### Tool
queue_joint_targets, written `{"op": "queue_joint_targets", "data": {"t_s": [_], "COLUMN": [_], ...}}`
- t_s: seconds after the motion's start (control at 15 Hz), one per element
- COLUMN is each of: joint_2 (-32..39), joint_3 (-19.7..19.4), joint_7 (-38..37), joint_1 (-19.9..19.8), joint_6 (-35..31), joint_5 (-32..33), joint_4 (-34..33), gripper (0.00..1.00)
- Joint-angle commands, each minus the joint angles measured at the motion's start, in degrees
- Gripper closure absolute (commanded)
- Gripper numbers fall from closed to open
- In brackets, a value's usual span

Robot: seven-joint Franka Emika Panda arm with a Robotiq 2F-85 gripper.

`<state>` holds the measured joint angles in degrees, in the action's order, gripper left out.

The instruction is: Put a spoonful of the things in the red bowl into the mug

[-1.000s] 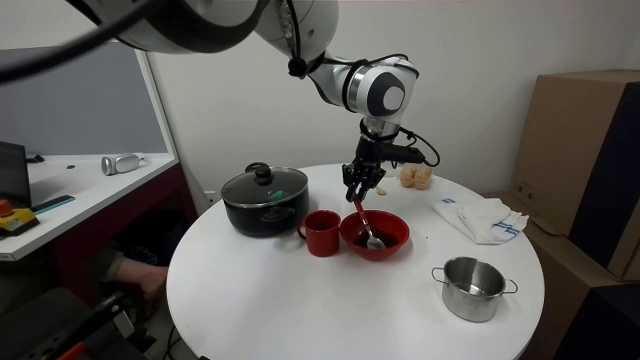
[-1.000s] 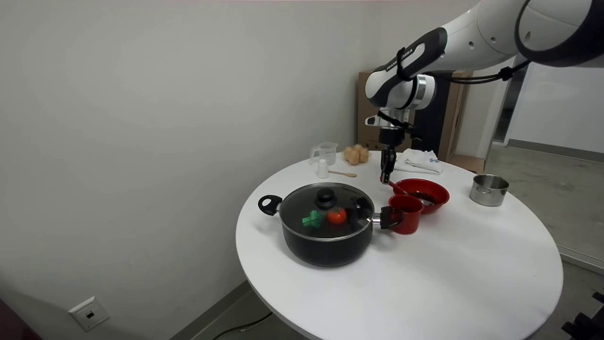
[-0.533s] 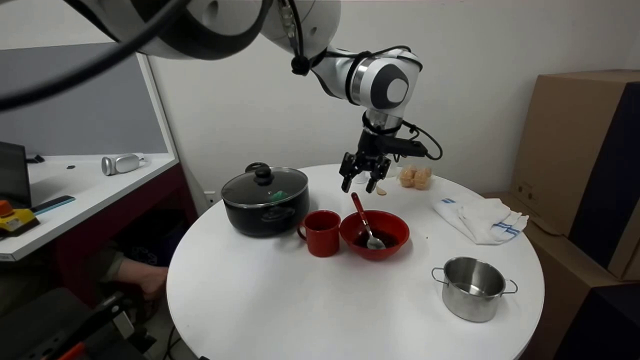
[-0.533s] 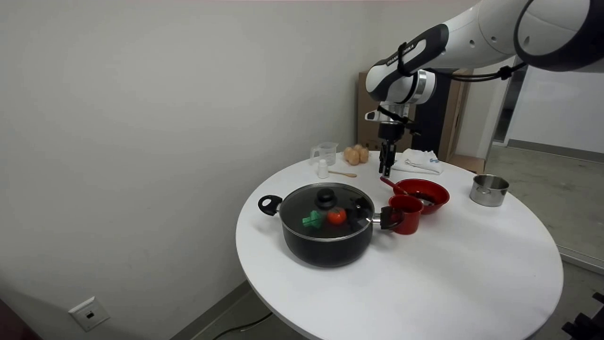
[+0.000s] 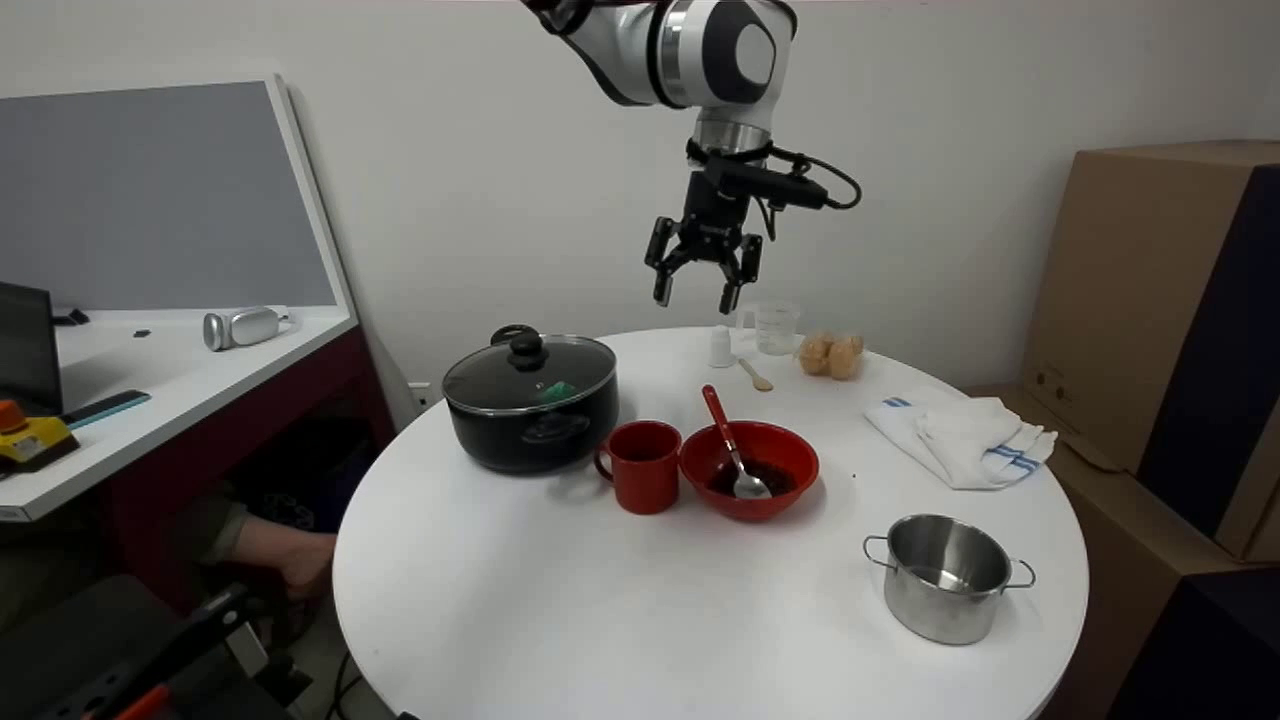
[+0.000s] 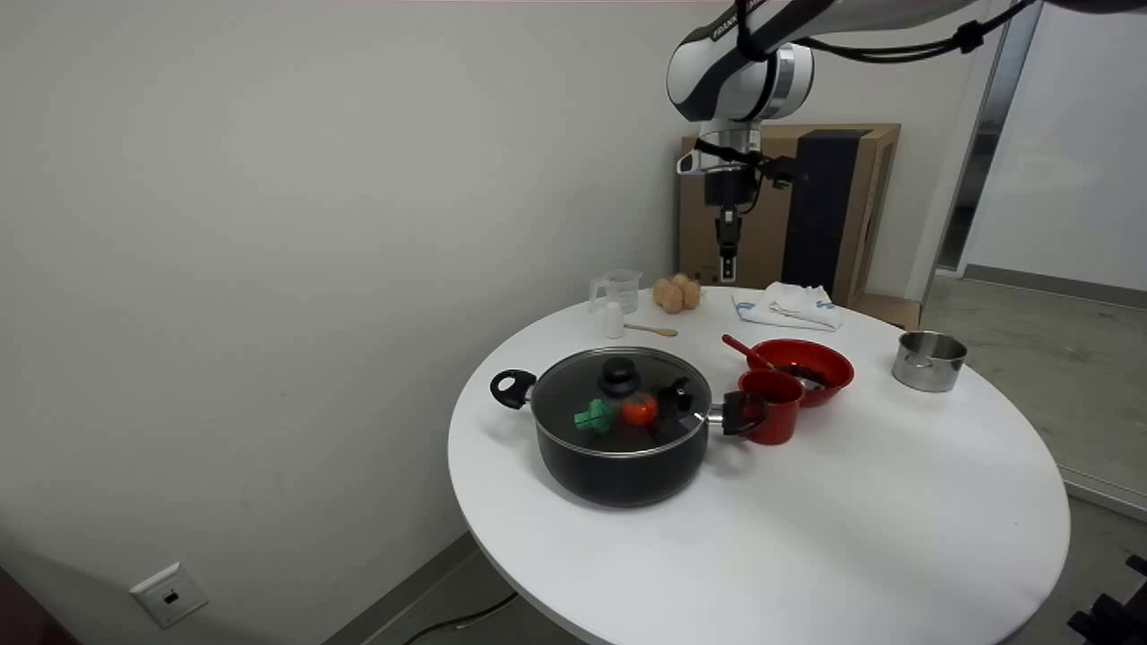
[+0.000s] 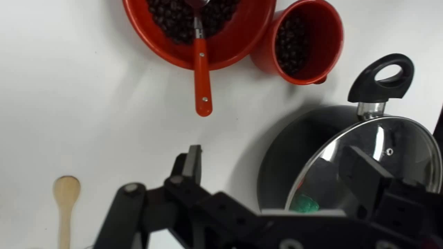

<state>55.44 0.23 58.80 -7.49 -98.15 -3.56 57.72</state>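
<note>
Raised since half a second ago: the gripper (image 5: 696,295), now high above the table (image 5: 620,610), its two fingers (image 5: 662,290) spread wide with nothing between them; below it I can make out no shift. Nearest to me, a steel pot (image 5: 940,605), idle in this task. Next, the red bowl (image 5: 750,511), holding dark beans (image 7: 173,20); a spoon (image 5: 730,440) lies in it, metal end among the beans, red handle (image 7: 202,79) leaning out over the rim. Just beside the bowl, the red mug (image 5: 645,490), upright; the wrist view shows beans inside it too, and whether bowl and mug touch I cannot tell. Given those beans and the spoon left free, the transfer is probably complete.

Handling, as I judge it: the spoon should be light and stiff, its smooth handle apt to twist in a slack grip. For a further scoop, take hold of the handle's outer half, one finger on each side. The beans look hard, dry and loose, liable to roll from a tilted spoon.

Farther off, a black pot (image 5: 505,440) under a glass lid (image 5: 530,385) and a folded white cloth (image 5: 985,440); then a wooden spoon (image 5: 756,376), and farthest on the table, a clear measuring jug (image 5: 776,330)
</note>
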Motion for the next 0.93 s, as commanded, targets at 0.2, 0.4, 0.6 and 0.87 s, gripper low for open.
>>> {"op": "queue_joint_targets", "data": {"t_s": [0.2,0.4,0.6,0.87], "joint_2": [-15.7,-22.3,-29.5,-38.8], "joint_3": [-0.1,0.6,0.2,-1.4], "joint_7": [-22.4,-29.8,-37.0,-49.0], "joint_1": [4.1,3.4,3.1,4.7], "joint_6": [-5.1,-11.5,-17.0,-23.2], "joint_5": [0.3,-0.4,-0.4,1.3], "joint_4": [21.0,28.5,36.2,46.9], "gripper": [0.0,0.0,0.0,0.0]}}
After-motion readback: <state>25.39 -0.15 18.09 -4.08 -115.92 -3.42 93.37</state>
